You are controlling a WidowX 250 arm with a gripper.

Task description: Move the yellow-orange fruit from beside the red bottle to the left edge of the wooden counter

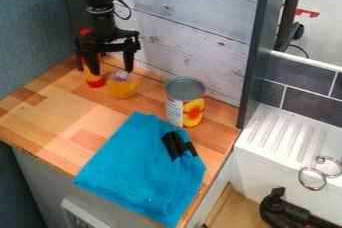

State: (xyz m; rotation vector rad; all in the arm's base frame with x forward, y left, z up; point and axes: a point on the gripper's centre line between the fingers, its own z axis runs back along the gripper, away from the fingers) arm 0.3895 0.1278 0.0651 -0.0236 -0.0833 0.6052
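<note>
A black two-finger gripper (112, 71) is seen with its fingers parted above a rounded orange-yellow object (123, 89), topped in purple and white, on a wooden counter (50, 122). A red-and-yellow bottle (96, 80) is partly hidden by one finger. Nearby, a gray-topped can (175, 112) is set just beyond a blue cloth (137, 172) marked by black strips (175, 145). The counter is backed by pale boards (194, 32).

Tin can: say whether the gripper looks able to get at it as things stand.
Probably yes: the can stands upright, top uncovered, and the open gripper hangs nearby; the blue cloth lies beside it, not over it. The fit is hard to judge.
</note>
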